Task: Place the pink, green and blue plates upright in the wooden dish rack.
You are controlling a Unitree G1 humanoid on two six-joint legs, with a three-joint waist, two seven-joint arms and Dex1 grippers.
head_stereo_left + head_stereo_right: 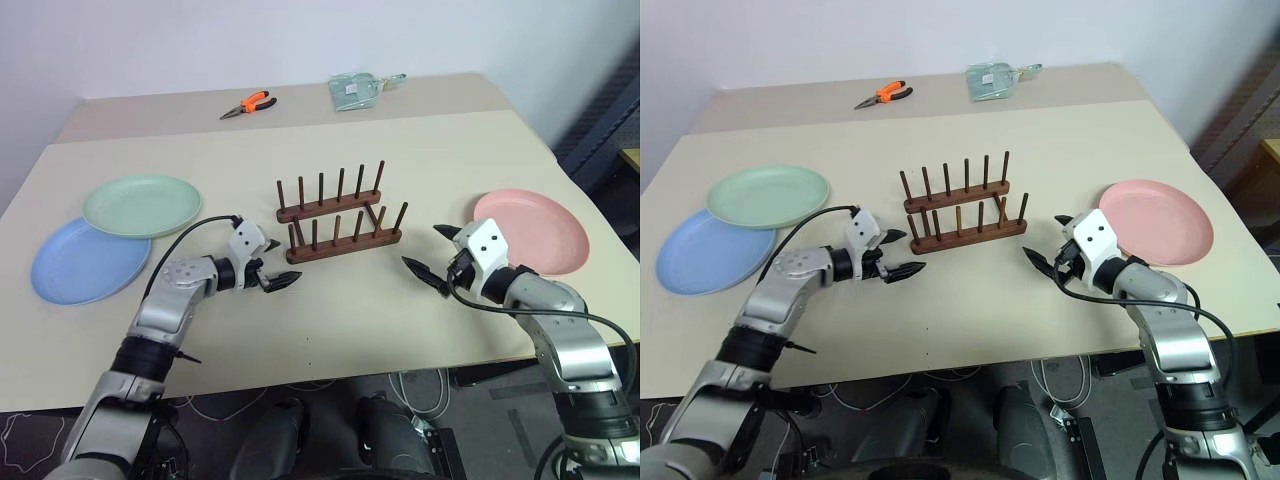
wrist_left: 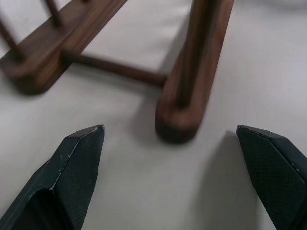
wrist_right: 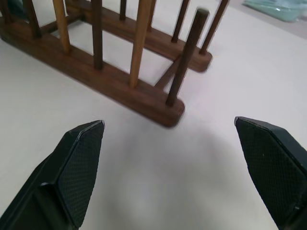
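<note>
The wooden dish rack (image 1: pixel 338 218) stands near the middle of the beige table (image 1: pixel 400 330), its two dark base bars side by side, each with a row of thin upright pegs, and no plate set between them. To the rack's left, well apart from it, the pale green plate (image 1: pixel 142 205) lies flat on the table with its near edge overlapping the rim of the light blue plate (image 1: pixel 88 260), which lies flat nearer the table's front-left edge. To the rack's right, also well apart, the pink plate (image 1: pixel 532 230) lies flat by itself near the table's right edge. The left gripper (image 1: pixel 274 264) hovers just beside the rack's left end, pointing toward it, its two black fingers spread wide with nothing between them; in the left wrist view the rounded end of one base bar sits on the table between and beyond the fingertips (image 2: pixel 79 163). The right gripper (image 1: pixel 436 252) hangs near the rack's right end, between the rack and the pink plate, its fingers likewise wide apart and empty, touching neither. Beyond the rack, toward the table's far edge, lie orange-handled pliers (image 1: pixel 248 103) and, to their right, a clear plastic packet (image 1: pixel 355 91).
</note>
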